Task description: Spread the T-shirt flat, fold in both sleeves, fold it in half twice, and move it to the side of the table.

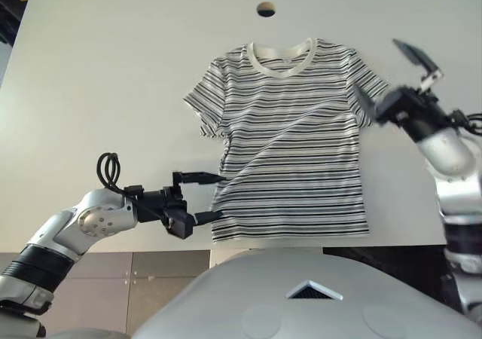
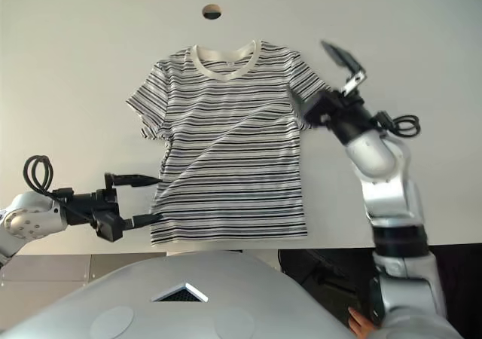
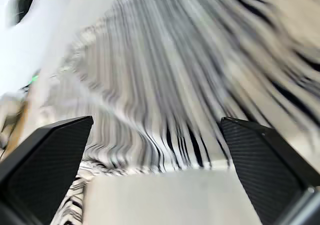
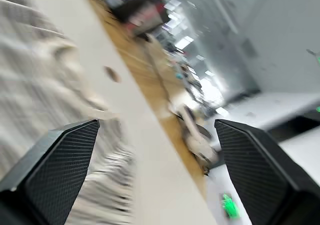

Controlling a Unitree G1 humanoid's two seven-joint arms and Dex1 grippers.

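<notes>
surroundings, left to right: a white table (image 1: 90,90) carries the work, with grey cabinet fronts (image 1: 135,279) visible below its near edge on the left. a small round hole (image 1: 265,9) sits in the tabletop at the far side, just beyond the collar and apart from it. nothing lies between either arm and the garment. the striped t-shirt (image 1: 290,143) lies face up around the middle of the table, opened out. its collar (image 1: 280,56) is at the far end and its hem (image 1: 294,232) runs along close to the near table edge. the left sleeve (image 1: 205,98) and right sleeve (image 1: 363,71) are both spread outward, unfolded. a few diagonal creases cross the body. the left gripper (image 1: 217,196) is at the near-left corner of the shirt, low over the table. its jaws are wide apart, one finger at the shirt's left side edge and the other at the hem corner. contact with the cloth cannot be confirmed, and nothing is held. the left wrist view shows its fingers (image 3: 45,160) framing striped cloth with bare table in front. the right gripper (image 2: 318,79) is raised by the right sleeve, jaws spread wide. one finger is over the sleeve and the other is lifted over bare table. it holds nothing.
</notes>
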